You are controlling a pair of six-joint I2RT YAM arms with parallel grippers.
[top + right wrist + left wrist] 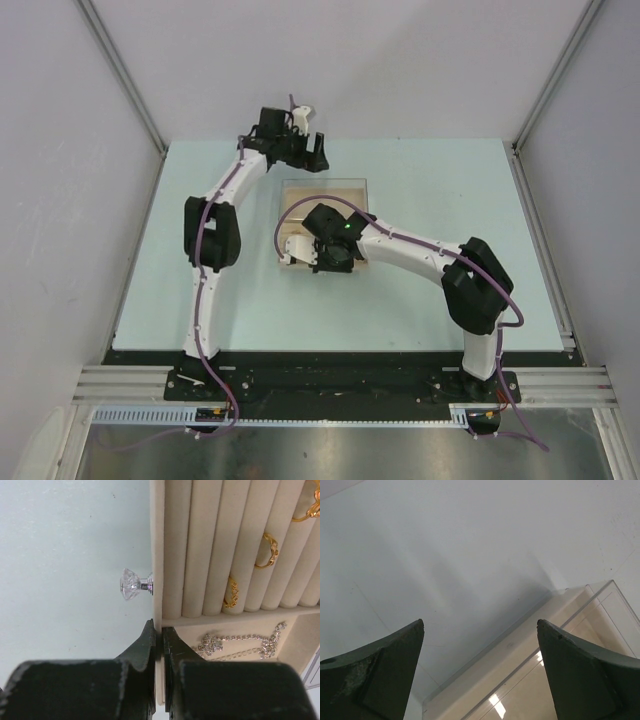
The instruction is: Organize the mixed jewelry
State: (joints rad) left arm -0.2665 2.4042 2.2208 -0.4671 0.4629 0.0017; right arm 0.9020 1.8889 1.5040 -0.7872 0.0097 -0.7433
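Top external view shows the bench (430, 200) carrying the beige slotted tray (320, 195), with the left hand (300, 150) spread wide and empty beyond its far-left corner. Right wrist view makes the right hand (160, 630) the nearer one, its jaws pinched flat on the tray's front wall just beside the glass knob (131, 584). The gold rings (266, 550) sit on padded rolls running parallel to that wall, to the grip's right, and the silvery chain (240, 642) lies in the end compartment just beside the fingertips.
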